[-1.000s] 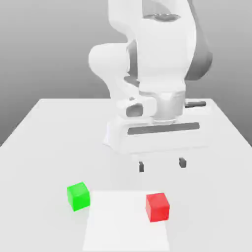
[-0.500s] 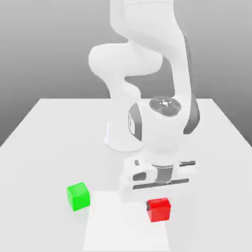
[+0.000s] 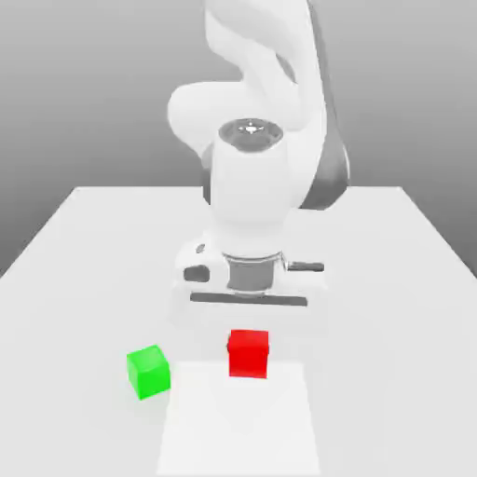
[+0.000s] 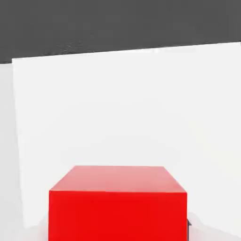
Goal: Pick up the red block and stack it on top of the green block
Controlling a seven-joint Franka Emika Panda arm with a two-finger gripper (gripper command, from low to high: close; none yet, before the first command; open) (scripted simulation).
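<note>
while red block (image 3: 249, 354) hangs airborne | green block (image 3: 148, 372) on table (image 3: 84, 242)

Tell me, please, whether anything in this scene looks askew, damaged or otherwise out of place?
Nothing stands out. The red block sits square beneath the tool, and the green block rests flat and upright on the white table, to the exterior view's left.

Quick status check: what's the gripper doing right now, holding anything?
Gripper: shut on the red block, which it holds beside the green block, not yet over it.
</note>
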